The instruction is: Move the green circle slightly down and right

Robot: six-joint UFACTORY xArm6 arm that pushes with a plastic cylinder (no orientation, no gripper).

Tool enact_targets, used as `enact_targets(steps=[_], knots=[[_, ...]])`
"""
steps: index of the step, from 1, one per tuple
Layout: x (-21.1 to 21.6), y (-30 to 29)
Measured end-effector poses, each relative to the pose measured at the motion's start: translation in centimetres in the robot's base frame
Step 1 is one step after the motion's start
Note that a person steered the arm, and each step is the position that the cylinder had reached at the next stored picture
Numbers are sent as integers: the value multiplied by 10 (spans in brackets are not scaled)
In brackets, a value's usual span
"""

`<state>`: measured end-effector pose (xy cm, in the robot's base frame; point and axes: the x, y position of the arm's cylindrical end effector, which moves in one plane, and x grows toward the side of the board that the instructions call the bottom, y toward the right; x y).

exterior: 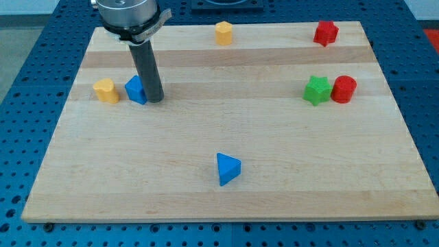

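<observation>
The rod is covering the right edge of a blue block (136, 90), so its shape is staying unclear, and the arm's head is being cut off at the view's top. The pale wooden worktop (226, 202) is lying on a blue perforated bench (20, 82). The green block (317, 90), lobed and compact with no clear long axis, is sitting touching the red cylinder (343, 89) on its right. My tip (155, 101), a bare tool pinching nothing, is resting far to the green block's left.
</observation>
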<state>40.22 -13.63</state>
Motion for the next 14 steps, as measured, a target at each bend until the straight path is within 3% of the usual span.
enact_targets(steps=[2,3,6,8,9,10,14], knots=[[-19,43],[-46,35],[-103,-103],[-167,-149],[-206,-149],[-211,-139],[-193,-56]])
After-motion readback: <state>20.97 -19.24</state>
